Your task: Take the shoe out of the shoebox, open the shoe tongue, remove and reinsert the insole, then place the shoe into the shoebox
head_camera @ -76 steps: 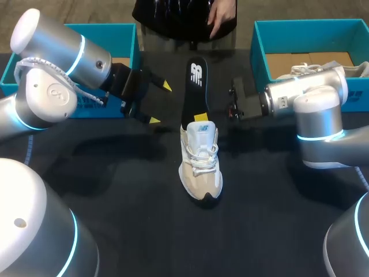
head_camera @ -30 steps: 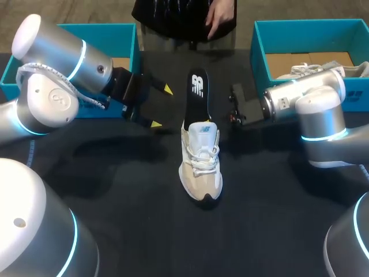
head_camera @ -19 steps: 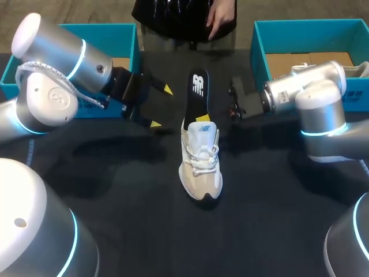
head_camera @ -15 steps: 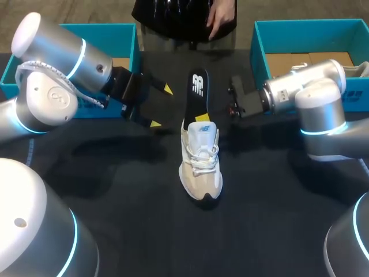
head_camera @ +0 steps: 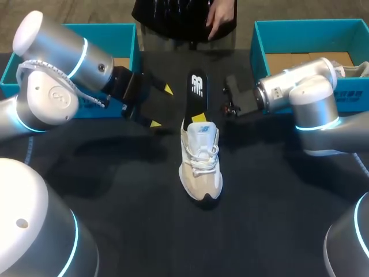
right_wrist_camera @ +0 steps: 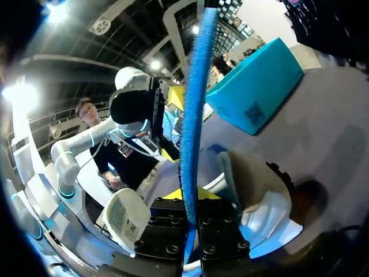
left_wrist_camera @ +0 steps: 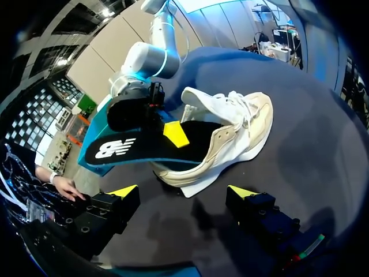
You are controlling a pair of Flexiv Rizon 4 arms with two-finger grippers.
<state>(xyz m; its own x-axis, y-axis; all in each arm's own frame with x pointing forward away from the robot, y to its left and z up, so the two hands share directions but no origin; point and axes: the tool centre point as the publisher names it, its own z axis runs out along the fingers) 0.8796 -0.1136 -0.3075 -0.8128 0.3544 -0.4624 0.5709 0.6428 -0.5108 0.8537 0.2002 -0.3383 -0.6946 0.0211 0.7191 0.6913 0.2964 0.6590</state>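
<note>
The insole [head_camera: 197,86], judged light, thin and floppy, sits half inside the shoe [head_camera: 200,167] at mid-table, pinched mid-length from the right by the right gripper [right_wrist_camera: 192,224]; the left gripper [left_wrist_camera: 182,193] hangs spread at left.

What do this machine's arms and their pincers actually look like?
The left arm and right arm are fat, rounded silver tubes with glowing blue rings at the joints. A white braided cable loops over the left one. The left pincer and right pincer are black, blocky, yellow-tipped.
</note>
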